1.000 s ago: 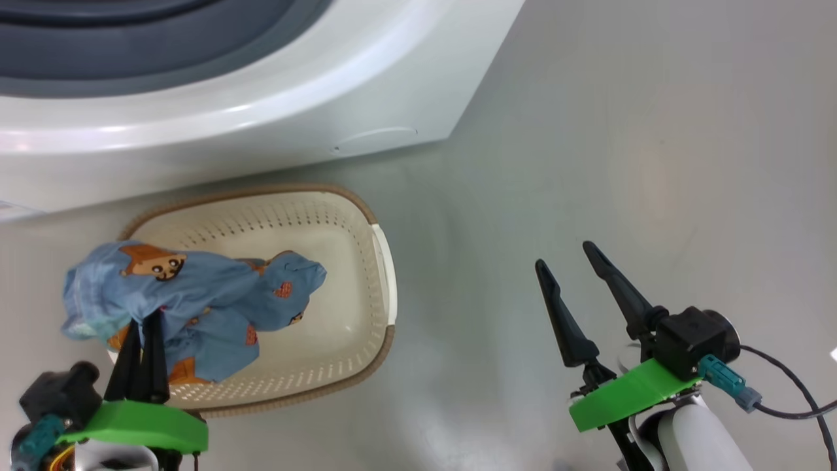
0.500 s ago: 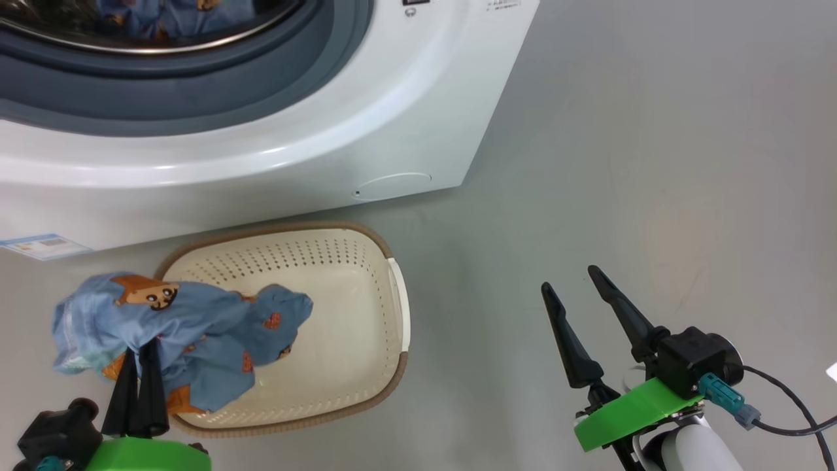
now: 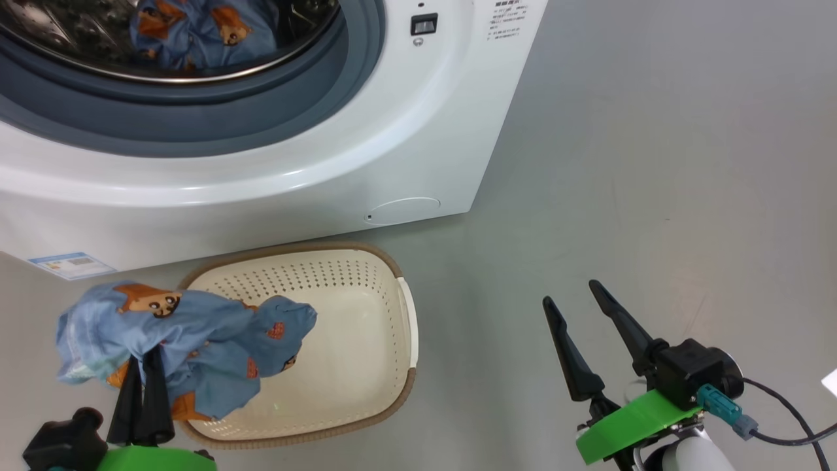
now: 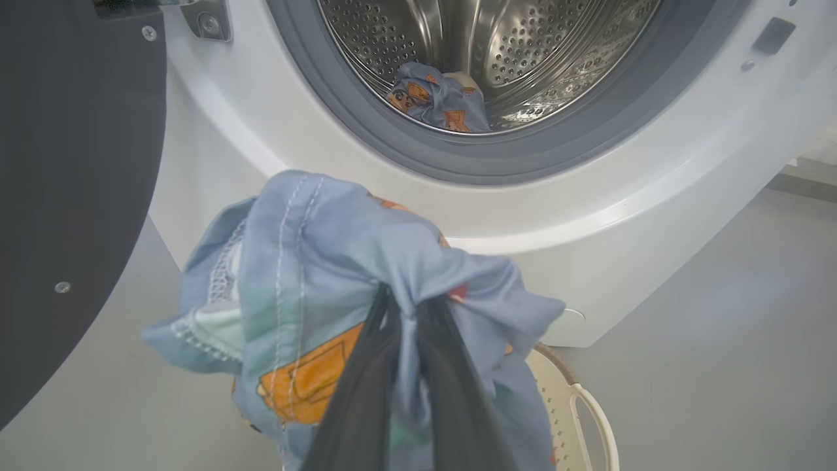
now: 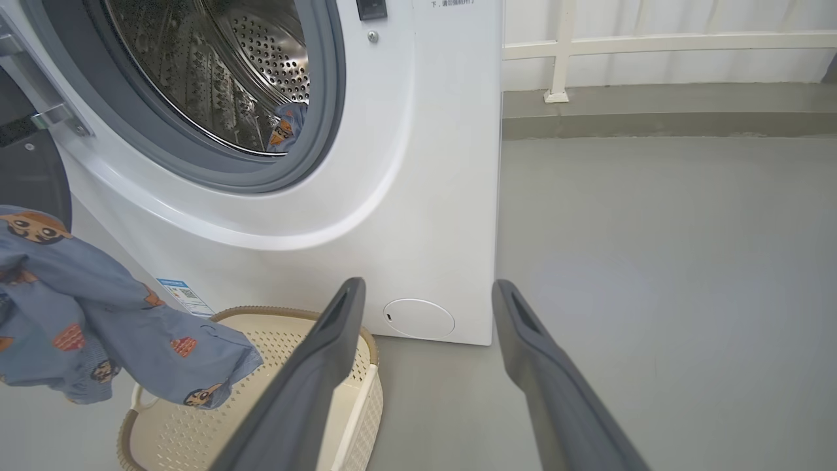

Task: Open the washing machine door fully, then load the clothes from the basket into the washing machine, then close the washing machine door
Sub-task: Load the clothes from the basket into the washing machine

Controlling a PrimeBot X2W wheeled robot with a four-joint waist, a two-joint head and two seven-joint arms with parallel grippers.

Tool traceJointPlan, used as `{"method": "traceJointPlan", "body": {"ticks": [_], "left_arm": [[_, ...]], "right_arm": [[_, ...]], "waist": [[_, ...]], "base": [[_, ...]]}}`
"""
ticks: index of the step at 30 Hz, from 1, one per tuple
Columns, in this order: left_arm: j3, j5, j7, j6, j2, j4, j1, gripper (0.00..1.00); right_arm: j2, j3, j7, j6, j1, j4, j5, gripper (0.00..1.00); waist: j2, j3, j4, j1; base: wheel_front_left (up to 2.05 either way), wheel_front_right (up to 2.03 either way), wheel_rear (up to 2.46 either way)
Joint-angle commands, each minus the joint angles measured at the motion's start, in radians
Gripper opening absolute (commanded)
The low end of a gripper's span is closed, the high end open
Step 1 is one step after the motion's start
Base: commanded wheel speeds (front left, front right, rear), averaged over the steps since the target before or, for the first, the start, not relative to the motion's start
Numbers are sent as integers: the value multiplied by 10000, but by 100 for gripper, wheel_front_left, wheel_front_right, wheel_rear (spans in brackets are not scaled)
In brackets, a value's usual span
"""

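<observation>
the washing machine [image 3: 274,176] stands on the floor [image 3: 654,163] with its mouth uncovered. its drum [image 4: 523,52] already holds one blue printed garment [image 3: 196,26]. the washing machine door [image 4: 65,196] is swung wide to the left of the opening, a dark slab close beside the left arm's path. the basket [image 3: 356,340] sits on the floor just in front of the machine, below the opening.

a second blue garment [image 3: 189,333] hangs above the basket's left end, pinched in the left gripper [image 3: 145,373], whose fingers are clamped tight on a fold of the cloth. the right gripper [image 3: 570,293] hovers well apart to the right, fingers spread and holding nothing.

the main risk is the loose cloth. much of it droops below and beside the pinch, so on the way up a trailing part could drag on the grey gasket [image 4: 405,157] or catch on its lip and end up lying half out of the drum. that would likely foul the door when it shuts. the grip takes only a small fold, so a snag could pull the garment free onto the floor. a swing too far left could knock the door.
</observation>
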Motion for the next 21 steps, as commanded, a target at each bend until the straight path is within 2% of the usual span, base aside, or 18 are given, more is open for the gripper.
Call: {"method": "traceJointPlan", "body": {"ticks": [1, 11, 21], "left_arm": [[363, 142, -74, -12, 60, -318, 137, 0], [444, 255, -74, -129, 19, -854, -22, 0], [35, 280, 142, -304, 121, -1979, -919, 0]], "right_arm": [[9, 242, -119, 16, 229, -187, -160, 100], [9, 278, -119, 16, 206, -230, -89, 100], [9, 391, -119, 16, 82, -254, -9, 100]], "waist": [[0, -56, 17, 0], [0, 51, 45, 0], [0, 263, 68, 0]], "base": [[0, 0, 0], [0, 0, 0], [0, 0, 0]]}}
